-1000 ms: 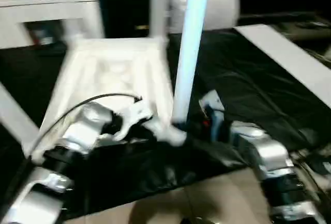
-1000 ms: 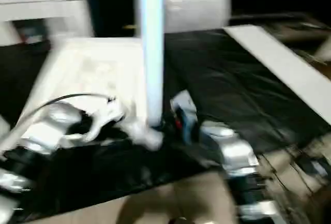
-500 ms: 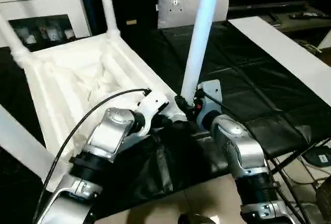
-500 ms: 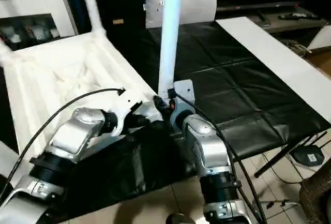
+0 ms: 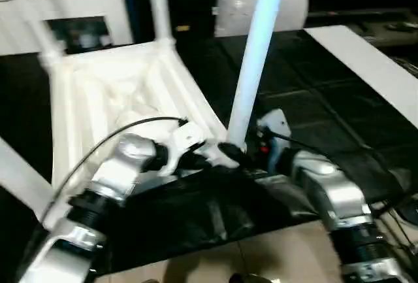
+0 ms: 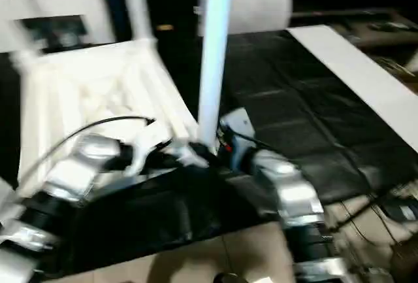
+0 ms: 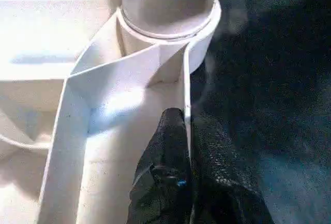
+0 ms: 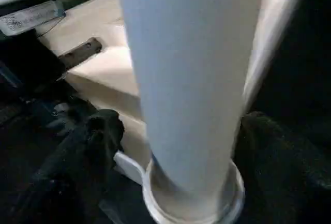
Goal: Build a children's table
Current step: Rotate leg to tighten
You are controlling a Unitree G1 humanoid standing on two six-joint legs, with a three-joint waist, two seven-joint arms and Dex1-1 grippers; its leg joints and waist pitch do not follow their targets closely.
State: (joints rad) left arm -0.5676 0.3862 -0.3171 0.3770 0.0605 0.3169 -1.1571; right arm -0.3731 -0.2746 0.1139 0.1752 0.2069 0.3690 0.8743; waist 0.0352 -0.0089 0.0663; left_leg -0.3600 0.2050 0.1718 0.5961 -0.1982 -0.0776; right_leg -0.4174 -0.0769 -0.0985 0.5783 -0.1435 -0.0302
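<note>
Black left gripper (image 7: 178, 146) fingers pinch the tabletop (image 5: 117, 93) rim to steady it; right gripper (image 8: 176, 125) fingers stand spread, at three and nine o'clock around the socketed leg (image 5: 255, 54), apparently letting go.

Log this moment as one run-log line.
left gripper: shut on tabletop rim | right gripper: open around leg | leg: upright in corner socket

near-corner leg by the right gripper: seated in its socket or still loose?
Seated, as far as visible. The leg stands upright with its base inside the tabletop corner socket; the wrist views show no gap. How tight it sits: cannot tell.
</note>
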